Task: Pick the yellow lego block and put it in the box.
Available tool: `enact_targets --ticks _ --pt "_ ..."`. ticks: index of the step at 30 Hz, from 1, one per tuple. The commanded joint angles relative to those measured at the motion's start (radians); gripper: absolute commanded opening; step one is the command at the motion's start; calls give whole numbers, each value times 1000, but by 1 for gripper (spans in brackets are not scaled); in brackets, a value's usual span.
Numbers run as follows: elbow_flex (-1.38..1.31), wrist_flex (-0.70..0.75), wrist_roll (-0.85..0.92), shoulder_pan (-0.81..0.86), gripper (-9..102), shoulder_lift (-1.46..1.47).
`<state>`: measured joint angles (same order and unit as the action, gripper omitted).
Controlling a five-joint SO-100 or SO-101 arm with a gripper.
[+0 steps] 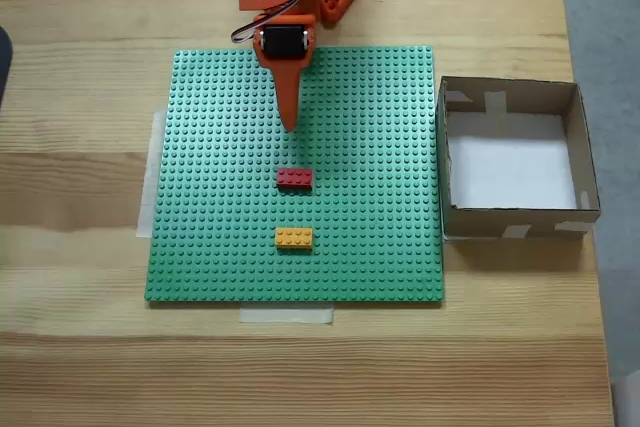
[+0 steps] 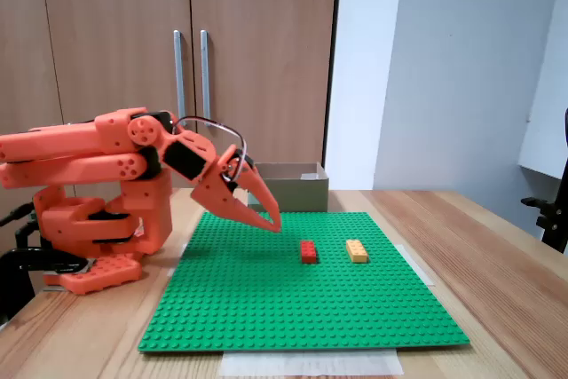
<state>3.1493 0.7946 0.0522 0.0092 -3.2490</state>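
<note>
In the top-down fixed view the yellow lego block lies just below frame centre on the green baseplate, long axis left-right; the end effector, clenched and empty, points at it from above, the red brick lying between them; the box sits at the right on the worktop.

— How many bricks are sitting out?
— Two: one yellow lego block and one red brick.
— And what else is lying around?
— One green baseplate, one box, and one orange arm are showing.
</note>
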Motion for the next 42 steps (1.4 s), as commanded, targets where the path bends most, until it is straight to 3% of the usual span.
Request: enact_targets --ticks 1,11,14,21,30,42 --pt "-61 28 -23 5 -1 23" --pt "-296 72 18 5 -1 268" --pt "-503 204 35 2 1 465" --pt "-828 365 57 9 1 707" --pt "-1097 480 37 5 2 907" --pt "-1236 436 40 -14 9 1164"
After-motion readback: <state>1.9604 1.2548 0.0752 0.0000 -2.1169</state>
